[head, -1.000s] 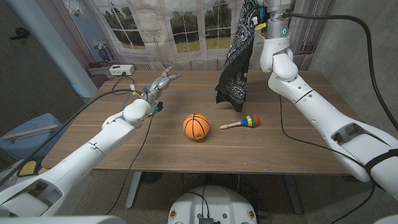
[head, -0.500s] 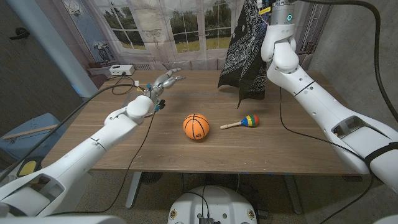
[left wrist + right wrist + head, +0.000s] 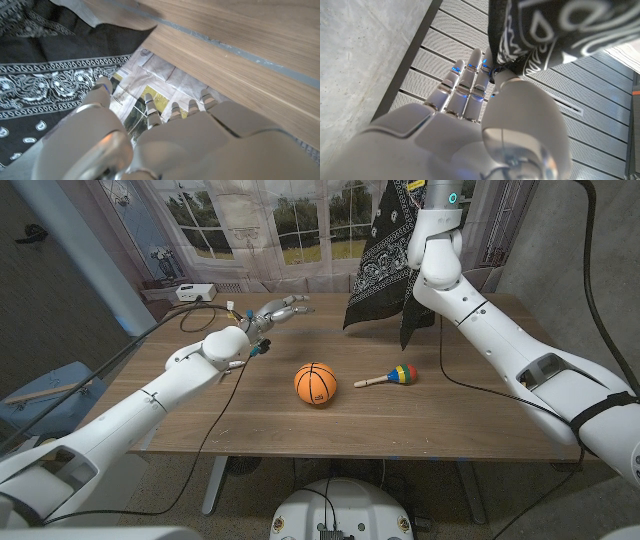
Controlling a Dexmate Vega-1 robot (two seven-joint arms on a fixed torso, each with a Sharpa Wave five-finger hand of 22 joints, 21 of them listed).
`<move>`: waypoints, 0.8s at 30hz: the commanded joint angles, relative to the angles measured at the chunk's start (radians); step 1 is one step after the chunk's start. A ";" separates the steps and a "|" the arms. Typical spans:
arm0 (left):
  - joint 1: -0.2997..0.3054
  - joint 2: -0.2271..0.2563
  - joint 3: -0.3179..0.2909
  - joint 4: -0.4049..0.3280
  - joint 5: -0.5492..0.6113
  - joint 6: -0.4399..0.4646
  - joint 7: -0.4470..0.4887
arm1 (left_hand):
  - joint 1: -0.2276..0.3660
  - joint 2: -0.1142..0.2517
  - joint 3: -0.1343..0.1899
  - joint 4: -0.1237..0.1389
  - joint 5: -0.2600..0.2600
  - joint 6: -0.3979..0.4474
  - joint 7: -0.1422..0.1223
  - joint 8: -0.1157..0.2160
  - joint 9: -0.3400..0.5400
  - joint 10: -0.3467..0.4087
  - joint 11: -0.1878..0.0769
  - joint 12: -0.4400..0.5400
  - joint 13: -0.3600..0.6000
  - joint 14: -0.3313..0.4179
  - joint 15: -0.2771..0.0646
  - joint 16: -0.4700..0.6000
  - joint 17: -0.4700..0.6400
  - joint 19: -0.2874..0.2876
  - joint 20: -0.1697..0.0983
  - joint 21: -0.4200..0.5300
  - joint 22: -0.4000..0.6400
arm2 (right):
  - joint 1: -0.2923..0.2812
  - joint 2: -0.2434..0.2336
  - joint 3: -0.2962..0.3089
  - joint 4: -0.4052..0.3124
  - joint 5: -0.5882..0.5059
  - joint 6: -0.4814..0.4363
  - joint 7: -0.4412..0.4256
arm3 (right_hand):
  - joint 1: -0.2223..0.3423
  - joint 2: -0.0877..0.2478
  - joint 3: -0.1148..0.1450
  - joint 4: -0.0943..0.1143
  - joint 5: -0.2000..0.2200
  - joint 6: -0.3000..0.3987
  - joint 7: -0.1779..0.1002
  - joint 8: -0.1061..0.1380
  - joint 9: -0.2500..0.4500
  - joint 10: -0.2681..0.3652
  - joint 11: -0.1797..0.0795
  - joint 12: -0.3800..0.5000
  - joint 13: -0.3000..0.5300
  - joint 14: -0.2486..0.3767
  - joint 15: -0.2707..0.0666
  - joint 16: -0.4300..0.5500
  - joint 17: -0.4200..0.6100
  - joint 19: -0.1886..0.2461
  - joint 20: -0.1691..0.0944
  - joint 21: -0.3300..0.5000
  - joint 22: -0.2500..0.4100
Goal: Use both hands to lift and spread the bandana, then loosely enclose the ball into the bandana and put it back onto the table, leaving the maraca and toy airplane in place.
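So I've got the bandana point(image 3: 385, 270) hanging from my right hand point(image 3: 470, 95), way up at the top right of the head view, and the cloth is draped down in a bunched curtain with its lower edge just above the back of the worktop point(image 3: 480, 410). In the right wrist view the cloth looks pinched between thumb and finger, with the other fingers point(image 3: 462, 80) straight and close together. So that hand is holding the bandana, just by a small pinch.

My left hand point(image 3: 278, 311) is reaching across the upper middle of the head view toward the hanging cloth, fingers apart and holding nothing. It's near the bandana but not touching yet. From the left wrist view the paisley border sits right past my fingertips point(image 3: 102, 85), so I'm close.

My take on doing this bit well: go for a free corner or the border edge with the left hand, not the bunched middle, otherwise it won't spread when I pull the hands apart. Keep the right pinch steady and high so the cloth hangs off the wood.

The ball point(image 3: 315, 383) sits mid-frame on the worktop, and the maraca point(image 3: 387, 376) is just to its right. I'd keep the spread up high so the hem doesn't drag across that maraca.
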 commanded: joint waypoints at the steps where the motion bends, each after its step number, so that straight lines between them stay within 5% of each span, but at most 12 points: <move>1: -0.024 0.021 0.029 -0.032 0.031 0.036 -0.064 | 0.010 -0.015 -0.009 0.003 0.011 -0.030 -0.003 -0.017 0.004 -0.018 0.003 -0.007 0.004 -0.054 0.011 -0.002 0.001 -0.004 0.000 -0.003 0.002 | 0.051 0.037 -0.048 0.016 -0.034 -0.073 0.026 | 0.004 0.004 0.002 -0.005 0.004 0.043 0.045 0.006 0.000 0.067 -0.063 0.007 0.002 0.012 -0.143 -0.003 0.006 -0.009 0.005 0.006 0.001; 17: -0.040 0.005 0.049 -0.019 0.080 0.065 -0.052 | 0.068 -0.015 -0.019 0.005 0.028 -0.094 -0.018 -0.062 0.004 0.011 0.010 0.001 0.008 0.009 -0.014 0.020 0.003 0.011 0.000 0.001 0.002 | 0.113 0.113 -0.079 0.083 -0.036 -0.152 -0.003 | 0.000 0.001 0.001 -0.009 0.002 0.044 0.052 0.004 -0.004 0.068 -0.059 0.011 0.001 0.014 -0.139 -0.007 0.014 -0.019 0.010 0.004 0.001; 24: -0.019 -0.010 0.044 -0.040 0.141 0.149 0.063 | 0.092 -0.007 -0.020 0.006 0.030 -0.163 -0.029 -0.097 0.001 -0.005 0.013 -0.005 0.011 0.004 -0.009 0.013 0.004 0.014 0.000 0.002 0.003 | 0.093 0.079 -0.054 -0.008 -0.005 -0.131 0.004 | -0.001 0.002 0.002 -0.011 0.001 0.044 0.052 0.003 -0.005 0.070 -0.059 0.013 0.000 0.013 -0.140 -0.009 0.017 -0.019 0.010 0.004 0.001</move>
